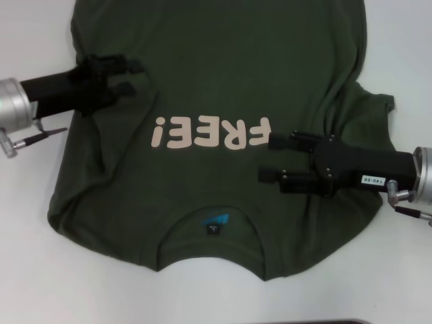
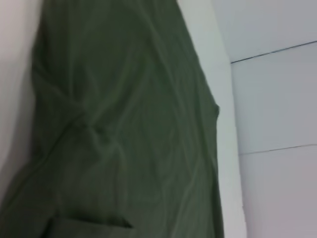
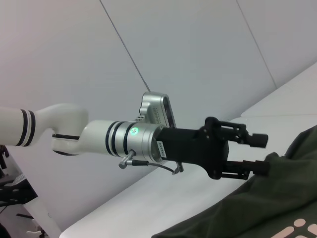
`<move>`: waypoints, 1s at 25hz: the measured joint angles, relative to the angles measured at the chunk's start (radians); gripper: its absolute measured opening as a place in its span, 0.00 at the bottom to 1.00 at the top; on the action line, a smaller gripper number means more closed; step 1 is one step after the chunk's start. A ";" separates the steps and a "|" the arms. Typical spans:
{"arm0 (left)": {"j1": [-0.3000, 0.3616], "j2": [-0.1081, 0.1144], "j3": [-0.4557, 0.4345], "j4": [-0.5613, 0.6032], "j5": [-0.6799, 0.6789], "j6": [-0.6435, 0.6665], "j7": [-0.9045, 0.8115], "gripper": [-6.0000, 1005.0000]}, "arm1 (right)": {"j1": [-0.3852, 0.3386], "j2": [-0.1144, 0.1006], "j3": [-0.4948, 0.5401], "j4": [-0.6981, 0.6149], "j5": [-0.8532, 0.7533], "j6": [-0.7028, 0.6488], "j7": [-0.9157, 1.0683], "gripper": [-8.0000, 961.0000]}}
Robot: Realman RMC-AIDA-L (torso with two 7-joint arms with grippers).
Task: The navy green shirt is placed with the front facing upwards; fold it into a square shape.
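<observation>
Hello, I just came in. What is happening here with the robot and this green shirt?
A two-armed robot is working on the navy green shirt, which lies spread front-up on the white table, with the "FREE!" lettering showing and the collar nearest the robot. The left gripper is over the shirt's left side and the right gripper is over the chest beside the lettering. Both are open and hold nothing. The left sleeve is already folded in.
</observation>
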 joint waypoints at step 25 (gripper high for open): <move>0.101 0.093 0.212 0.094 0.012 0.053 -0.136 0.86 | 0.008 -0.001 0.002 -0.007 0.000 0.006 0.012 0.93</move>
